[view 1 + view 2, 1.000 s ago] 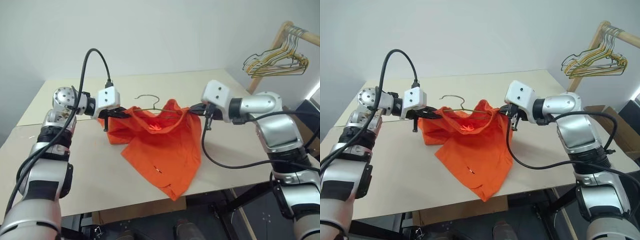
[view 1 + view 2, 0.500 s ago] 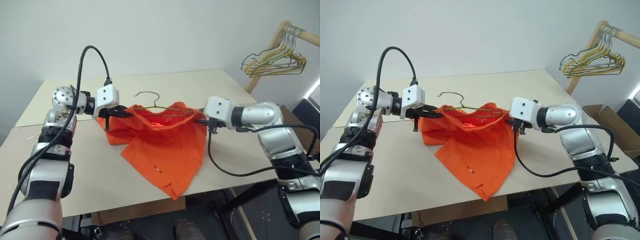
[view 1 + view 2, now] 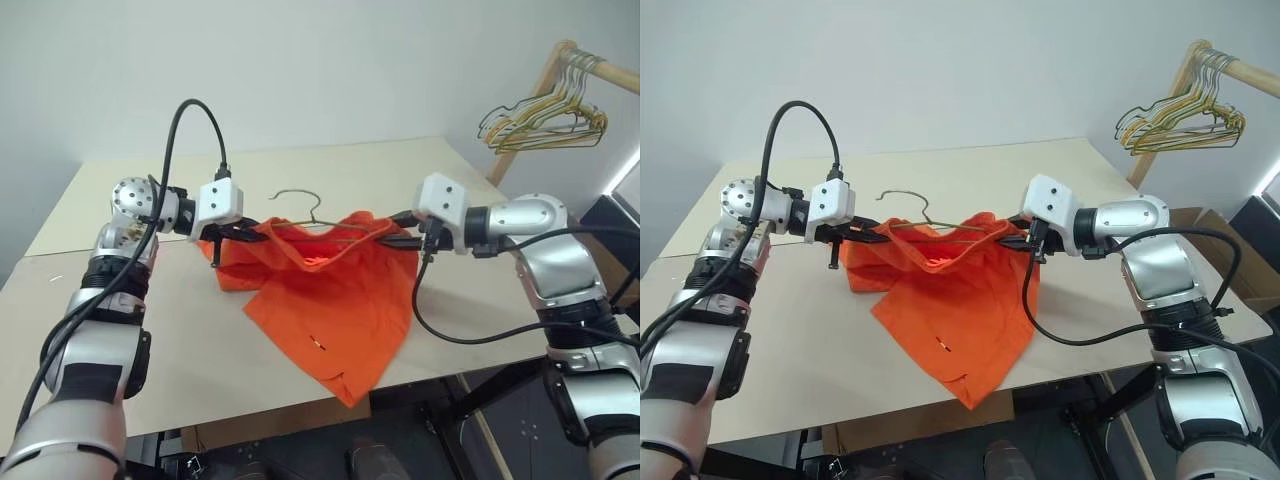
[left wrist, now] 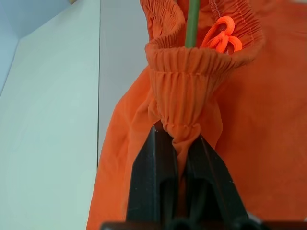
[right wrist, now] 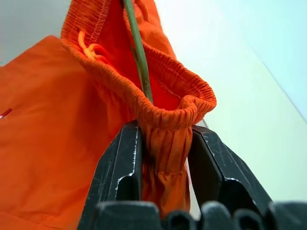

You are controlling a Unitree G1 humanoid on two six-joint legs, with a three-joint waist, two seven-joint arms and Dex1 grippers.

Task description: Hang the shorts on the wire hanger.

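Both hands, left hand [image 4: 178, 143] and right hand [image 5: 164, 143], pinch the shorts [image 3: 335, 300] waistband, seemingly around the wire hanger [image 3: 300, 205].

head stereo overhead, wrist cameras close

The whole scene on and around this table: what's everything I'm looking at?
shorts: one, bright orange, stretched between both pincers, legs trailing on the table.
wire hanger: one, olive-grey, inside the waistband, hook sticking out above.
table: one, beige, under it all.
bunch of hangers: several, yellow, green, grey, on a wooden rail at far right.
cardboard box: one, brown, beneath the table.
left pincer: black, shut on the waistband.
right pincer: black, clamping the waistband's other end.
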